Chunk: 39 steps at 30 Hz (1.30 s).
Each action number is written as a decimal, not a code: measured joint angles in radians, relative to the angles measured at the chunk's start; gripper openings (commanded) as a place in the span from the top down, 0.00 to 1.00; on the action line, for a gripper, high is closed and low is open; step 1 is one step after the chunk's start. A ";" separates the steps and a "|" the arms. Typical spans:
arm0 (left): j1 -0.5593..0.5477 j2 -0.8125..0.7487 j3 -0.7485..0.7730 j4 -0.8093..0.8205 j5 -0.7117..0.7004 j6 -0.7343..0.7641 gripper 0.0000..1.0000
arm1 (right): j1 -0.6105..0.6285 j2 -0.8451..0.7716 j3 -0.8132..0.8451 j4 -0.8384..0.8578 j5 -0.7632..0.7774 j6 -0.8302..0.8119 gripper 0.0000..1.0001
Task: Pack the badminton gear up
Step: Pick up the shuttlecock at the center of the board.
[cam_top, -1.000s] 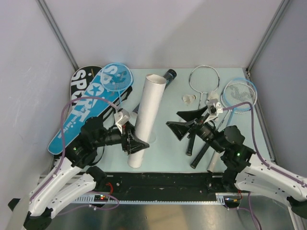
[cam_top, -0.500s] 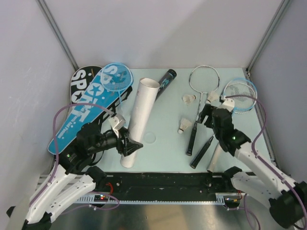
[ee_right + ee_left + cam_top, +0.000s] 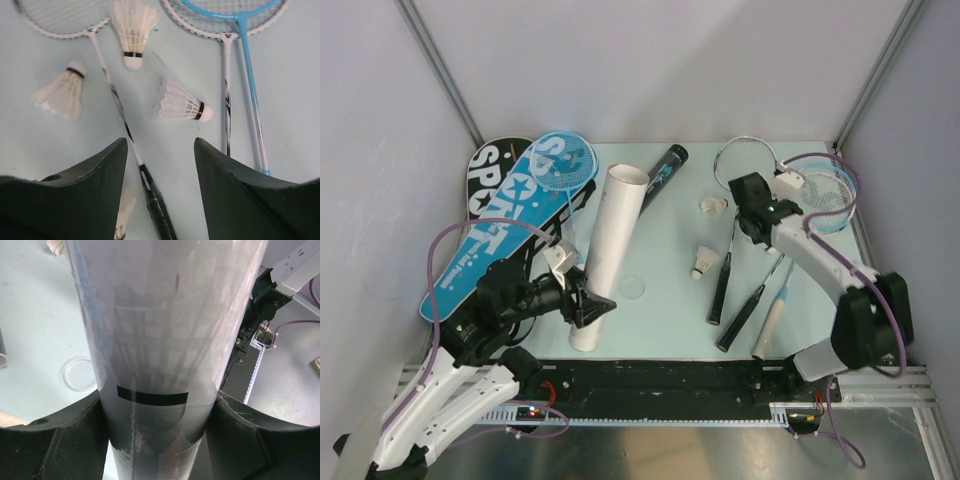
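Note:
My left gripper [image 3: 585,303] is shut on the lower part of the white tube [image 3: 610,235], which slants up toward the far side with its open end on top; in the left wrist view the tube [image 3: 160,315] fills the gap between the fingers [image 3: 50,440]. My right gripper [image 3: 752,212] is open and empty above the shuttlecocks. In its wrist view the gripper [image 3: 160,150] hangs over one shuttlecock [image 3: 180,105], with three more [image 3: 132,25] [image 3: 62,92] beyond. A silver racket shaft [image 3: 107,75] and a blue racket shaft [image 3: 247,65] lie beside them.
The black teal-printed tube [image 3: 663,165] lies at the back. A blue racket [image 3: 563,160] rests on the blue cover [image 3: 490,245] and the black cover [image 3: 488,160] at far left. A clear lid [image 3: 633,287] lies on the table. Racket handles [image 3: 742,318] point toward the front edge.
My right arm swung from the middle of the table toward the far right and now hangs over the shuttlecocks, still open. My left gripper drew the tube slightly left.

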 measured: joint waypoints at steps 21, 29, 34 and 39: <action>-0.001 -0.060 -0.005 0.000 0.010 -0.002 0.49 | -0.054 0.447 0.307 -0.301 0.137 0.256 0.38; -0.008 -0.046 -0.026 0.007 0.004 -0.008 0.49 | -0.075 0.505 0.307 -0.296 0.106 0.254 0.45; -0.012 -0.039 -0.042 0.007 -0.002 -0.008 0.49 | -0.081 0.514 0.307 -0.299 0.093 0.256 0.62; -0.014 -0.032 -0.054 0.015 -0.018 -0.006 0.53 | -0.095 0.514 0.307 -0.311 0.093 0.256 0.77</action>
